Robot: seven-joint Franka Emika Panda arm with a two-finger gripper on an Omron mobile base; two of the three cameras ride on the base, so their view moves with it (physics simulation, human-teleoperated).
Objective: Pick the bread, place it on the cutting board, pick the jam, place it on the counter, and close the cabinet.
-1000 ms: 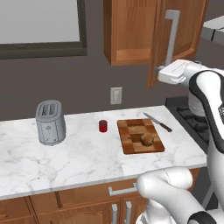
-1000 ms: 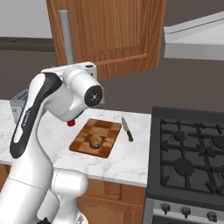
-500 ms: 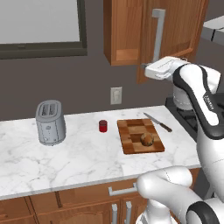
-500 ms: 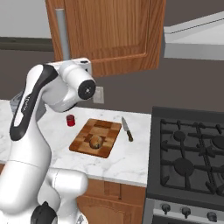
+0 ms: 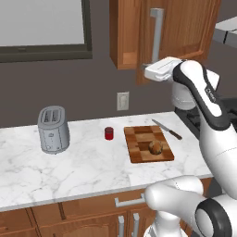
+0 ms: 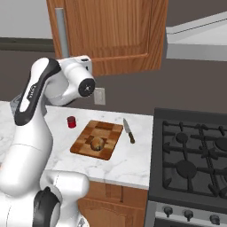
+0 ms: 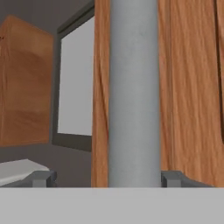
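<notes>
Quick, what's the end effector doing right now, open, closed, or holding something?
End effector: open, its fingertips standing on either side of the cabinet door's handle, not clamped on it.

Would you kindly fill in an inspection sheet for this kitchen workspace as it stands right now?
Surface: white marble counter with grey veins, over brown wooden drawers.
Job's things: small round golden-brown bread lies on the checkered wooden cutting board; small red jam jar stands upright on the counter, left of the board and apart from it; brown wooden wall cabinet door stands ajar.
Clutter: silver toaster; dark-handled knife right of the board.
Grippers: gripper up at the door's long silver bar handle, one finger either side; contact cannot be told.
Cables: nothing seen.
Surroundings: black gas stove, white wall outlet, window.
</notes>
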